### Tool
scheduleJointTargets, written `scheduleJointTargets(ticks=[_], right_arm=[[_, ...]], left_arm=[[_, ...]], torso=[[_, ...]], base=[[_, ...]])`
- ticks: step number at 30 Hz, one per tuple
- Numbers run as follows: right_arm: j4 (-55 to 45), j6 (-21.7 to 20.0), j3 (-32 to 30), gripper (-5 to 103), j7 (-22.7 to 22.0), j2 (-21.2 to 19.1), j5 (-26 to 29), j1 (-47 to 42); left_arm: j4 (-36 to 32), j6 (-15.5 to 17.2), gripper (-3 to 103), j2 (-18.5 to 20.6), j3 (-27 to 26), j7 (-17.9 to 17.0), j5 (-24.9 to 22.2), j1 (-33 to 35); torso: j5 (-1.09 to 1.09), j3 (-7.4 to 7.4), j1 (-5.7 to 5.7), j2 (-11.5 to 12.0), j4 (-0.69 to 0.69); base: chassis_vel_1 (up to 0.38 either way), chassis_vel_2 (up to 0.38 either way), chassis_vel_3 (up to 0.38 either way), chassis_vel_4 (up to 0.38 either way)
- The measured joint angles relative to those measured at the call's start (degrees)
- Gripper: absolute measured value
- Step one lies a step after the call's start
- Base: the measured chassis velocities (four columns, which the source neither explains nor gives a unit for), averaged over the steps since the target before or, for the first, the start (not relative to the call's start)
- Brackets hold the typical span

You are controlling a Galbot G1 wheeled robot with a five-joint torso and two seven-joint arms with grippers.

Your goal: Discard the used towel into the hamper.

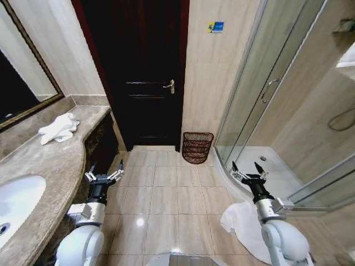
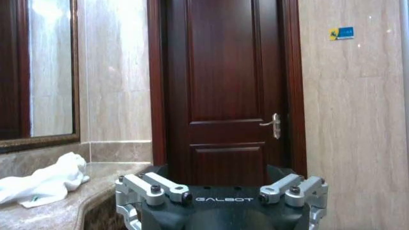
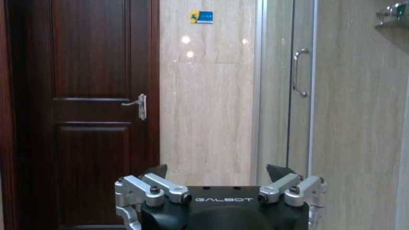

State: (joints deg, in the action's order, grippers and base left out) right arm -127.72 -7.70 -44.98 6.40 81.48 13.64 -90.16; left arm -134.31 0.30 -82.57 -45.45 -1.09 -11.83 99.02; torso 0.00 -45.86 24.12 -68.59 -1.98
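Note:
A crumpled white towel (image 1: 58, 128) lies on the marble counter (image 1: 50, 166) at the left, near the mirror; the left wrist view shows the towel (image 2: 45, 184) on the counter's edge. The hamper (image 1: 197, 147), a small dark red-brown openwork basket, stands on the floor against the wall, between the dark door and the shower. My left gripper (image 1: 104, 173) hangs open and holds nothing, beside the counter front and higher than the towel. My right gripper (image 1: 249, 170) is open with nothing in it, near the shower's rim. Both point towards the door wall.
A second white cloth (image 1: 239, 219) lies on the floor tiles by my right arm. A sink (image 1: 14, 205) is set in the counter at near left. The glass shower enclosure (image 1: 266, 111) stands to the right, and the dark door (image 1: 138, 72) is shut.

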Motion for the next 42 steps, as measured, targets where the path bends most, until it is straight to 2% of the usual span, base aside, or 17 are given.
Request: scheduleJointTargets(ticks=[22,42], right_arm=[[-1.07,1.44,0.26,100,-1.30,1.95,-0.96,-0.23],[1.78,3.46,-0.08,100,-1.66,2.69,-2.79,0.63]], left_arm=[[-1.50,-1.00,100,-0.61,-0.79,0.73,-1.89,1.52],[-0.58,-1.22,100,-0.59,-0.41,0.90,-1.27,1.26]], torso=[[0.00,0.00,0.00,0.00,0.00],[0.00,0.00,0.00,0.00,0.00]], base=[[0.000,0.000,0.000,0.000],[0.000,0.000,0.000,0.000]])
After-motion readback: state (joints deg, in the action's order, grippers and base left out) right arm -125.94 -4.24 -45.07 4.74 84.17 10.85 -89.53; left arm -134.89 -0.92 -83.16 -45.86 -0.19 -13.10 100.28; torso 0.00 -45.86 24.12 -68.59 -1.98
